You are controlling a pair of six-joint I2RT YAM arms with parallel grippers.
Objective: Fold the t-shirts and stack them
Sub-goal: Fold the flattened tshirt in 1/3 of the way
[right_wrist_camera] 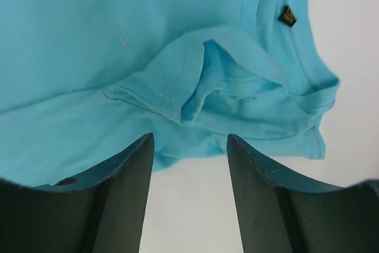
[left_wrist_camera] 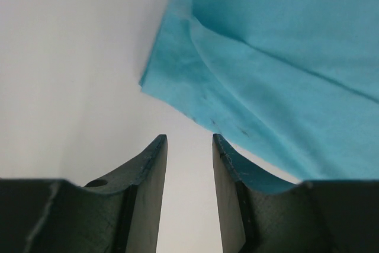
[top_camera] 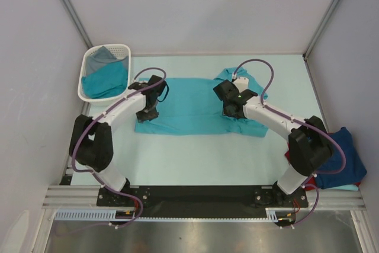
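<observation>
While the teal t-shirt [top_camera: 189,108] lies flat on the counter [top_camera: 195,158] with its long side going left to right, the left gripper [top_camera: 147,115] hangs open and empty at its left end and the right gripper [top_camera: 231,112] hangs open and empty at its collar end.

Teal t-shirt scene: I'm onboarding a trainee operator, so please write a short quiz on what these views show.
1. True or false: the left gripper and right gripper both have open jaws, with none of the teal t-shirt between them.
2. What lies in the white basket? A) teal and grey cloth B) a red shirt C) nothing
3. Fill in: the navy shirt lies beside the ____ arm's base.
Key: 1 true; 2 A; 3 right.
</observation>
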